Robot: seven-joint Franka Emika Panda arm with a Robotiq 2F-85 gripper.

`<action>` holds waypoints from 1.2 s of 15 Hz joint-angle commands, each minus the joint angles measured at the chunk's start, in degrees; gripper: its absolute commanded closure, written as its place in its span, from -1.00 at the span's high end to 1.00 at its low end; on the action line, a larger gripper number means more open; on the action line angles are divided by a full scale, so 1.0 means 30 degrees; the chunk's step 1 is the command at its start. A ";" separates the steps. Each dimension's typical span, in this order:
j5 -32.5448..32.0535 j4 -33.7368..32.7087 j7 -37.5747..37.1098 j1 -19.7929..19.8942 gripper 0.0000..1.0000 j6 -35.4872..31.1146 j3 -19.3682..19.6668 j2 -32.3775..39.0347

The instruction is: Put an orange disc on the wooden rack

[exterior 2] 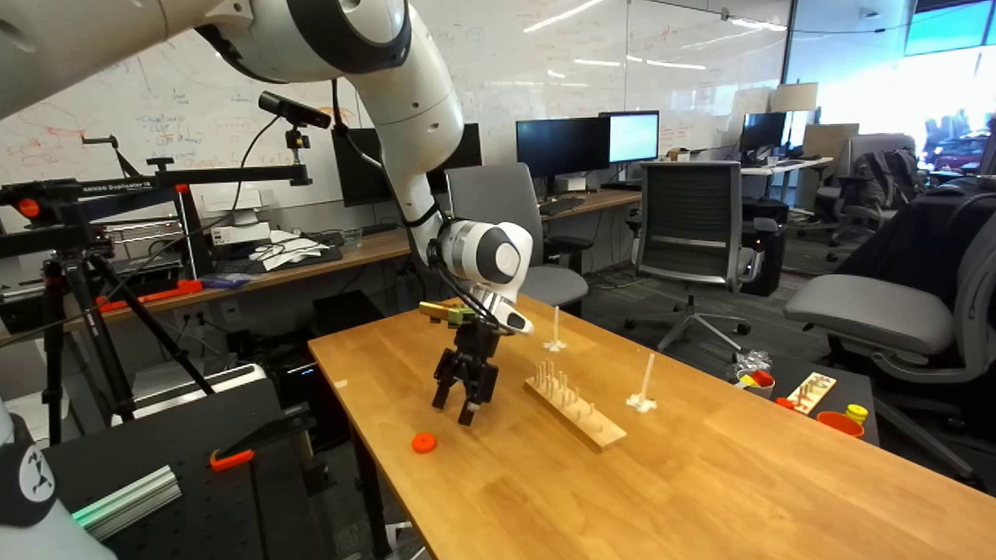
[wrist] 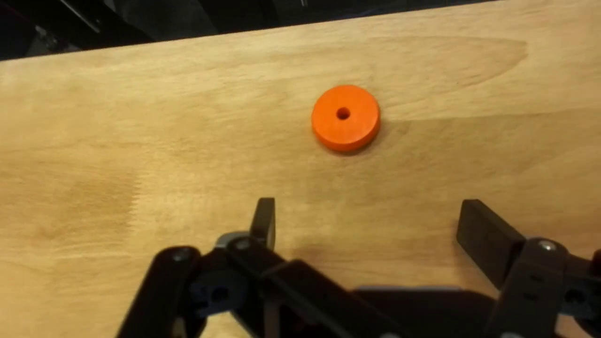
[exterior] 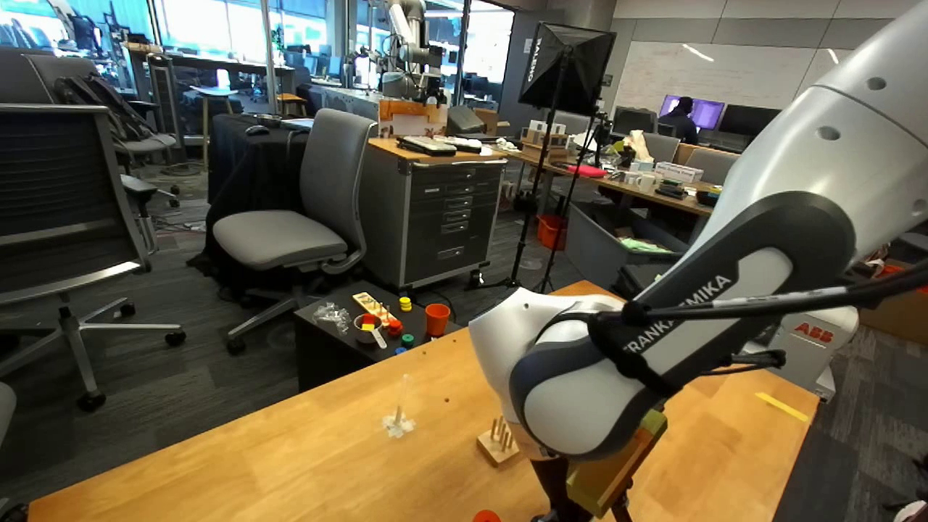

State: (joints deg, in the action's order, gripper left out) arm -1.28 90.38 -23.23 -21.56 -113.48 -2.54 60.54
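1. Gripper [wrist: 367,211], closest in wrist view: jaws wide apart, above table [wrist: 94,155].
2. Orange disc [wrist: 345,134]: flat on table near its edge, hole up, near gripper.
3. Wooden rack [exterior 2: 576,411]: on table, well apart from disc.
4. Two pale sticks [exterior 2: 647,379]: standing near rack, white bases.

Below my gripper [wrist: 367,211] I have a wooden table [exterior 2: 716,482]. In my wrist view the orange disc [wrist: 346,127] lies flat on it, ahead of the gripper and toward the edge. Opposite the disc, past the gripper, sits the pegged wooden rack [exterior 2: 580,414]. Two white-footed pale sticks [exterior 2: 646,381] stand upright farther out; a yellow strip [exterior: 781,407] lies well apart from the gripper.
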 commanded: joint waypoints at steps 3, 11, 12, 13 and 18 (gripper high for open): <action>-0.0439 0.3733 0.1351 -0.0387 1.00 -0.3244 -0.0918 -0.2372; -0.0455 0.9958 0.0641 -0.0490 1.00 -1.0560 -0.0281 -0.5046; -0.0439 1.0548 0.0629 -0.0521 1.00 -1.1318 -0.0163 -0.5273; -0.0373 1.1127 0.0634 -0.0503 1.00 -1.1949 -0.0072 -0.5523; -0.0184 1.3026 0.0726 -0.0487 1.00 -1.3431 0.0194 -0.6298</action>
State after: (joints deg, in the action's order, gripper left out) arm -1.98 124.42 -20.57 -22.78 -150.94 -2.46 45.45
